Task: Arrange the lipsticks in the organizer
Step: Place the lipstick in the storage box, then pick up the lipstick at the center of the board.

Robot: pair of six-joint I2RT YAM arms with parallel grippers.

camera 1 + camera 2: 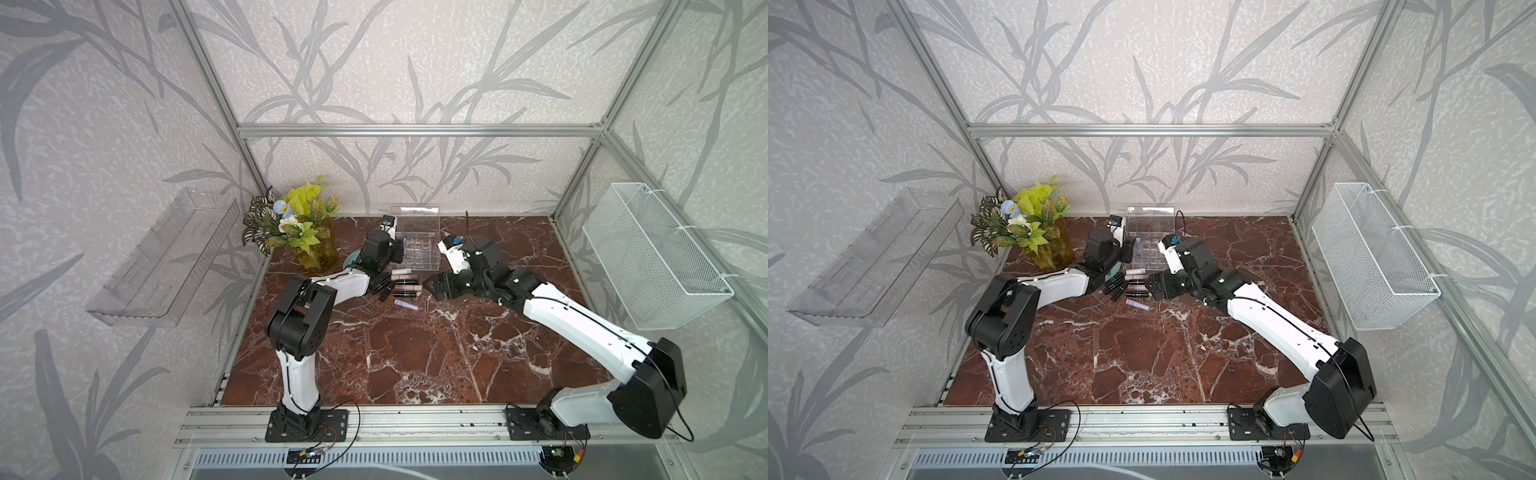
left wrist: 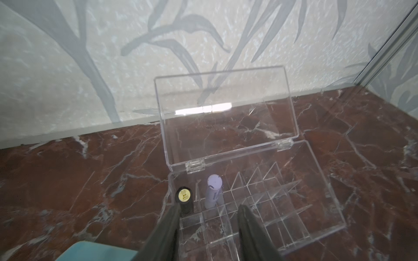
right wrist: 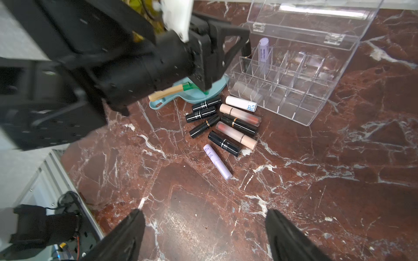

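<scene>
This is looking like a robotics lab cell dressed up as a home corner — silver aluminium frame bars are holding grey leaf-print wallpaper panels, and two white-and-black robot arms are standing mounted on a slotted aluminium rail. A red-brown marble-pattern tabletop is carrying an artificial leafy plant in a yellow glass vase and small black, beige and lilac lipstick tubes.

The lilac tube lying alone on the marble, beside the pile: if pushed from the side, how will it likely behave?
The lilac tube is a round cylinder lying on the smooth table, so it will probably roll. It looks small and plastic: likely light and stiff, perhaps slippery to pinch.
</scene>
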